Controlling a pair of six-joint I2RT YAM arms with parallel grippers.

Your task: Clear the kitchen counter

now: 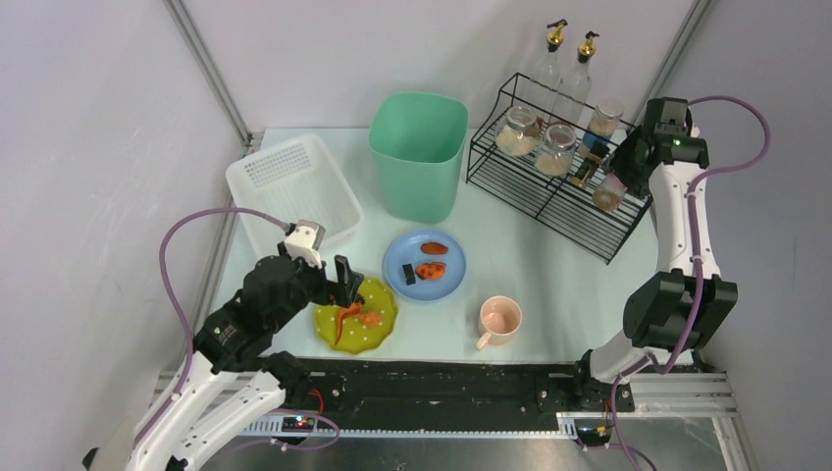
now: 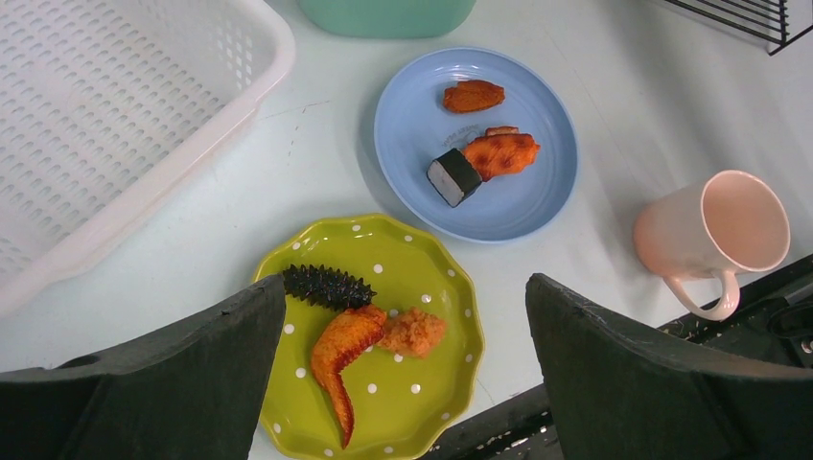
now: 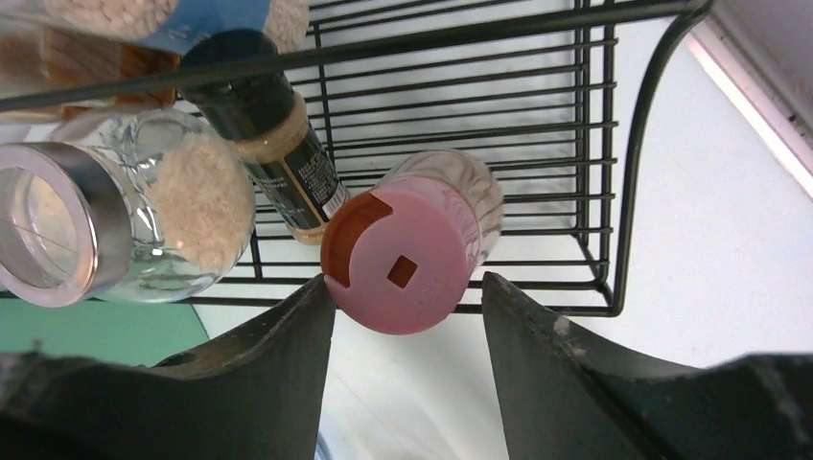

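Note:
The pale kitchen counter (image 1: 535, 260) holds a green dotted plate (image 1: 355, 316) with a chicken wing (image 2: 340, 355), a black spiky piece (image 2: 326, 286) and a crumbly orange lump. Behind it is a blue plate (image 1: 424, 265) with food pieces, and to the right a pink mug (image 1: 500, 319). My left gripper (image 2: 405, 287) hovers open over the green plate, touching nothing. My right gripper (image 3: 407, 283) is at the wire rack (image 1: 559, 186), open astride a pink-lidded shaker (image 3: 403, 264). The left finger is at the lid's edge and the right finger stands apart from it.
A white perforated basket (image 1: 292, 186) sits at the back left and a tall green bin (image 1: 419, 152) at the back middle. The rack also holds glass jars (image 3: 115, 225), a dark bottle (image 3: 278, 153) and two oil bottles. A black rail runs along the counter's front edge.

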